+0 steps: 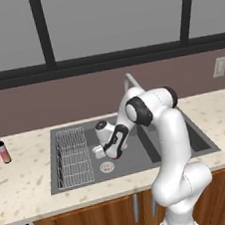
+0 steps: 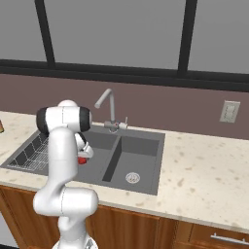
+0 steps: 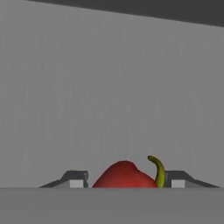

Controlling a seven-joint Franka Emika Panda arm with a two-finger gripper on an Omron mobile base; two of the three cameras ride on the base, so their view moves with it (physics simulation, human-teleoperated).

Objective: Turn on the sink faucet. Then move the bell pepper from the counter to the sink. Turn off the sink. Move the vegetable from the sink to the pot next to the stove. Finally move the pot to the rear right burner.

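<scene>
Small pink-and-tan bottle (image 1: 3,151) stands far left on the counter (image 1: 23,181); wire rack (image 1: 73,157) lies in the left basin of the sink (image 1: 155,151). Gripper (image 1: 113,156) is low in that basin, its fingertips (image 3: 76,180) flanking the bell pepper (image 3: 124,175) on both sides; firm contact cannot be told. Best to seat both pads on the pepper's flanks, clear of the stem, before lifting toward the pot.
</scene>
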